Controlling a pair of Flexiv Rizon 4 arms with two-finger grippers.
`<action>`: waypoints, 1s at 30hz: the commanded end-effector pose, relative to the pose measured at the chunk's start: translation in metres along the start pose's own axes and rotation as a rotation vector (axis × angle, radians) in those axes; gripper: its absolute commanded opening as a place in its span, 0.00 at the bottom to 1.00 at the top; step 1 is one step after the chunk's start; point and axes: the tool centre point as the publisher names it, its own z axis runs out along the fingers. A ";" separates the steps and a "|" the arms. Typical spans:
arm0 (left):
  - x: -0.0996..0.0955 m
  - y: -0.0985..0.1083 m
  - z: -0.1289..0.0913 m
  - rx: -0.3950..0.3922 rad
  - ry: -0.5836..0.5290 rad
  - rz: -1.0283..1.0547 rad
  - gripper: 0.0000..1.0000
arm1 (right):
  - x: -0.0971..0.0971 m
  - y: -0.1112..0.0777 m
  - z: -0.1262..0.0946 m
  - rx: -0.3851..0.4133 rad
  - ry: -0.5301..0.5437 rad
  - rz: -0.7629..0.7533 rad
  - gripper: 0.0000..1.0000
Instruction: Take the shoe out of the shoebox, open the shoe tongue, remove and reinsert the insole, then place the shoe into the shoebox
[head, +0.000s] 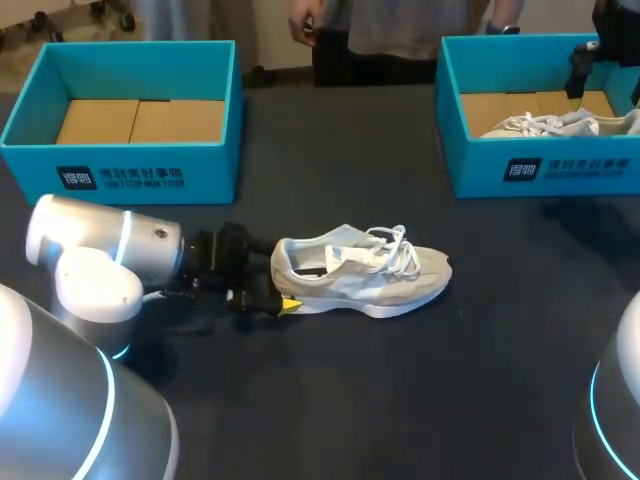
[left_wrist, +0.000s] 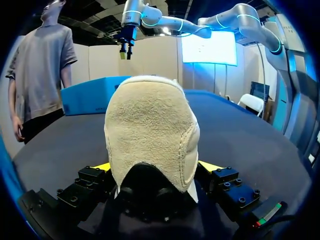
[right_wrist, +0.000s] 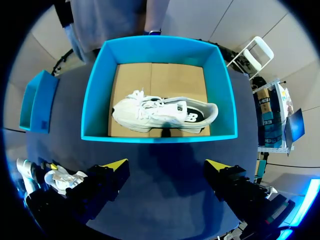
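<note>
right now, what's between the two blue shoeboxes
Just bare table between left shoebox and right shoebox, in the head view; the shoe sits nearer the robot.

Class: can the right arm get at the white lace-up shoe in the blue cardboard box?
Probably yes: the right gripper hangs open above the lidless blue cardboard box, nothing covers the white lace-up shoe inside, and the left gripper is away at the beige shoe.

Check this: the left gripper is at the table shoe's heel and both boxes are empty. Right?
Only the left box is empty; the right box holds a second shoe, as the right wrist view shows. The rest stands.
</note>
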 end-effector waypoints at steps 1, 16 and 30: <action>0.002 0.002 0.002 -0.002 0.000 0.001 0.82 | 0.000 -0.001 0.000 -0.002 0.000 0.001 1.00; 0.003 0.001 -0.005 0.001 0.015 0.003 1.00 | 0.000 -0.001 0.000 -0.002 0.000 0.001 1.00; -0.001 0.004 0.004 0.015 0.006 -0.029 0.28 | 0.000 -0.001 0.000 -0.002 0.000 0.001 1.00</action>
